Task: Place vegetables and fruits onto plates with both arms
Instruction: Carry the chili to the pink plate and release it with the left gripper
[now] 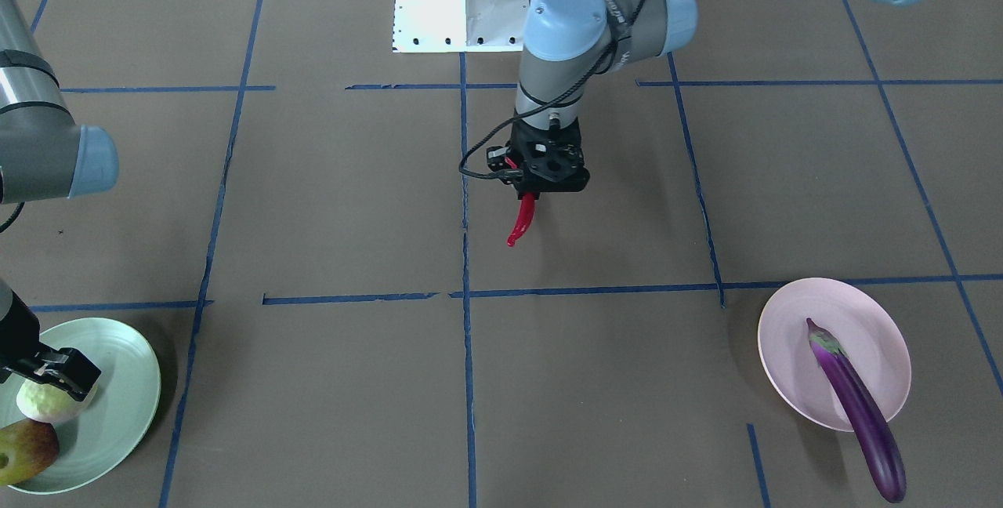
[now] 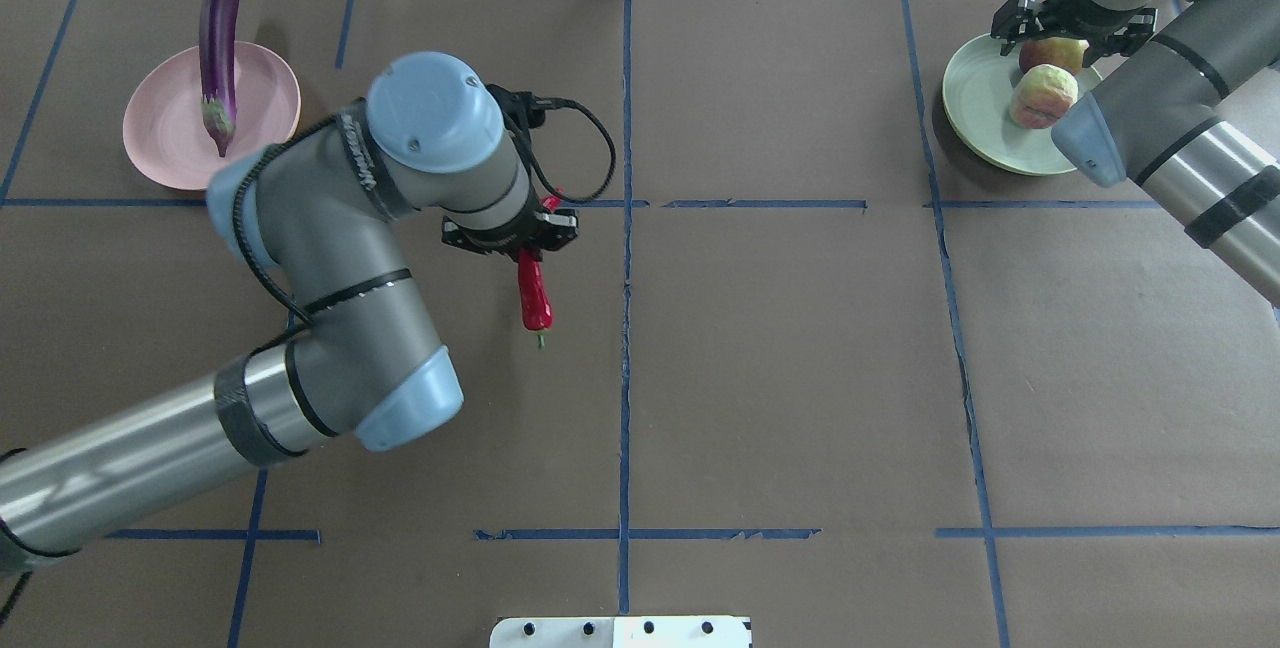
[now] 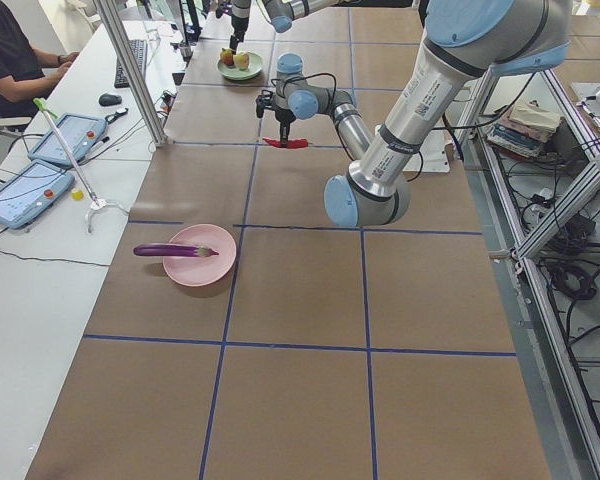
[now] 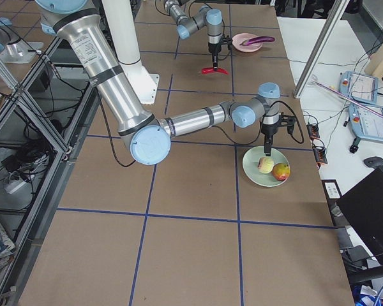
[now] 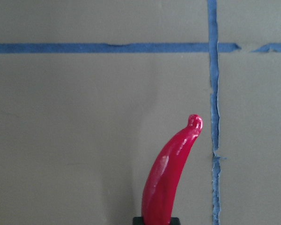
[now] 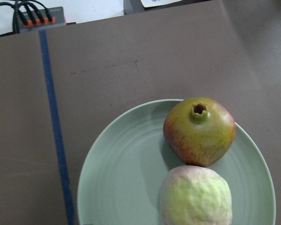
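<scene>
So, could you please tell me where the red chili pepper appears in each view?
Front-facing: chili pepper at centre, held by left gripper.
Overhead: chili pepper left of centre.
Exterior left: chili pepper upper middle.
Exterior right: chili pepper top centre.
Left wrist: chili pepper bottom centre.
Right wrist: not in view.
Shared landmark in exterior views: pink plate with the eggplant.

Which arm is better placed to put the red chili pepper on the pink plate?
Left. Its hand grips the chili pepper, and the pink plate lies on its side of the table. The right hand is far off, at the green plate.
</scene>
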### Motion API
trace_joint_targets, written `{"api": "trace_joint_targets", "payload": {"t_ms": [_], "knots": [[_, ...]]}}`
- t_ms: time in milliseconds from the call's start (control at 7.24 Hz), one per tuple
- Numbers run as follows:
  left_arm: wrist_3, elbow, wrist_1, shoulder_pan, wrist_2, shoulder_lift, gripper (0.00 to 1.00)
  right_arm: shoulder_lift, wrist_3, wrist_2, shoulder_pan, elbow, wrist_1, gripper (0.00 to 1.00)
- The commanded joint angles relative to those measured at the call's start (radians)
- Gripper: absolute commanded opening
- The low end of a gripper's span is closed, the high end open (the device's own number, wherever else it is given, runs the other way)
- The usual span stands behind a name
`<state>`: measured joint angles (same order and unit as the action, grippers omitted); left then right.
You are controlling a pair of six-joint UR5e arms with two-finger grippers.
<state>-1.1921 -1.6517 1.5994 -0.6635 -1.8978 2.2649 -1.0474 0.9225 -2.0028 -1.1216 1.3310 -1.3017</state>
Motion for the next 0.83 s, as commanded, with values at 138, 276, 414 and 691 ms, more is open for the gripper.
{"api": "trace_joint_targets", "payload": {"t_ms": [138,276,414,691], "knots": [[0.063,0.195,0.046,-0.328,-0.003,-0.088,0.0,-0.057,0.016,-0.155,-0.015,0.173,-0.001,1.0],[0.172,0.36,0.186,-0.387,-0.006,-0.087,0.01,-0.071,0.021,-0.152,0.002,0.198,0.001,1.0],[0.245,0.517,0.326,-0.409,-0.004,-0.082,0.02,-0.071,0.021,-0.157,0.006,0.208,0.001,1.0],[0.315,0.587,0.366,-0.415,-0.004,-0.067,0.99,-0.103,0.021,-0.19,0.011,0.267,0.004,1.0]]}}
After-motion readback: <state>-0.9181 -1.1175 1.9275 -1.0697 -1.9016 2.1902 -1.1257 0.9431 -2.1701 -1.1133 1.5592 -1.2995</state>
